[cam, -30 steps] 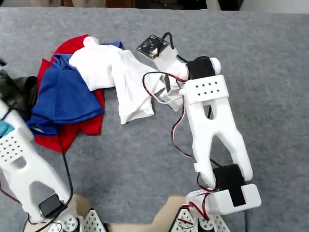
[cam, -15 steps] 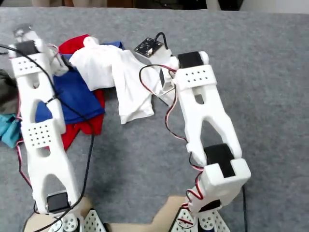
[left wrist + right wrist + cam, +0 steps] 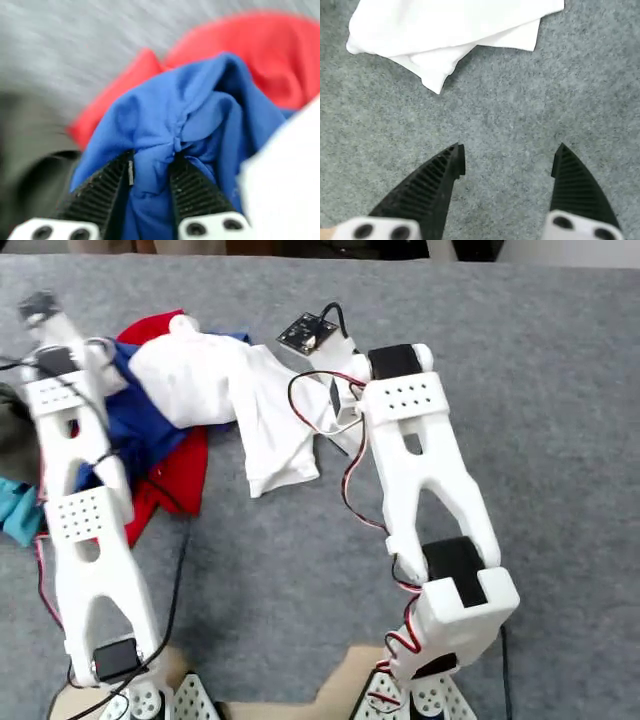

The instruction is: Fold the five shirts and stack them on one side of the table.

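Desk [image 3: 520, 360] carries unfolded shirts heaped on its left side. White shirt [image 3: 225, 390] lies on top of blue shirt [image 3: 210, 115], which overlaps red shirt [image 3: 175, 480]. Left end effector [image 3: 152, 162] pinches a bunched fold of the blue shirt. Right end effector [image 3: 507, 155] is spread above bare desk, near the white shirt's edge.

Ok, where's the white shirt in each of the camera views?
High view: the white shirt lies left of centre on the grey table, draped over the blue shirt.
Left wrist view: the white shirt is the pale patch beside the blue shirt pinched by the left gripper.
Right wrist view: the white shirt lies ahead of the open right gripper.
Shared landmark: the grey table beneath it.
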`<act>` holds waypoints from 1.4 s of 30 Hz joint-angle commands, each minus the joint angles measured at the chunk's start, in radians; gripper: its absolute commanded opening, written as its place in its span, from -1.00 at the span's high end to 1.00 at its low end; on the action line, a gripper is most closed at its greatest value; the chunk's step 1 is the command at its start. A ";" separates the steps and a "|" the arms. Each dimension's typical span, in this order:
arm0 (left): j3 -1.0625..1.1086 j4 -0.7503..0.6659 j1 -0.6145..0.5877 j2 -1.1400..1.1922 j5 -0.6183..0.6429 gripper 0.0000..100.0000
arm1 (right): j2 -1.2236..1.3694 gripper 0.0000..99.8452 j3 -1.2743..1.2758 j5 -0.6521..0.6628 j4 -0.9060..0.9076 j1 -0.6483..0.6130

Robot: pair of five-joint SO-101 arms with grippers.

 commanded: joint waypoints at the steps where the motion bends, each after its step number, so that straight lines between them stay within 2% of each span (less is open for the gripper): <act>1: -0.146 -0.020 -0.169 -0.015 -0.008 0.96 | -0.005 0.42 -0.047 -0.006 -0.014 -0.005; 10: -0.141 -0.158 -0.436 -0.119 -0.006 0.96 | -0.004 0.42 -0.047 -0.006 -0.018 0.002; 13: -0.141 -0.210 -0.485 -0.156 0.000 0.96 | -0.001 0.42 -0.047 -0.006 -0.020 0.001; 17: -0.141 -0.216 -0.489 -0.179 0.002 0.95 | 0.001 0.42 -0.047 -0.006 -0.020 -0.004; 22: -0.143 -0.072 -0.397 -0.186 0.034 0.72 | 0.001 0.42 -0.047 -0.006 -0.020 -0.004; 26: -0.143 0.218 -0.262 -0.259 0.127 0.47 | 0.001 0.42 -0.047 -0.006 -0.020 -0.004; 28: -0.138 0.353 -0.193 -0.320 0.130 0.44 | 0.001 0.42 -0.044 -0.006 -0.020 -0.004; 33: -0.051 0.350 -0.121 -0.412 0.129 0.50 | 0.002 0.42 -0.039 -0.006 -0.020 -0.004; 36: 0.112 0.350 -0.049 -0.421 0.120 0.50 | 0.002 0.42 -0.039 -0.006 -0.020 -0.004; 42: 0.468 0.348 0.058 -0.423 -0.011 0.50 | 0.002 0.42 -0.042 -0.006 -0.020 -0.001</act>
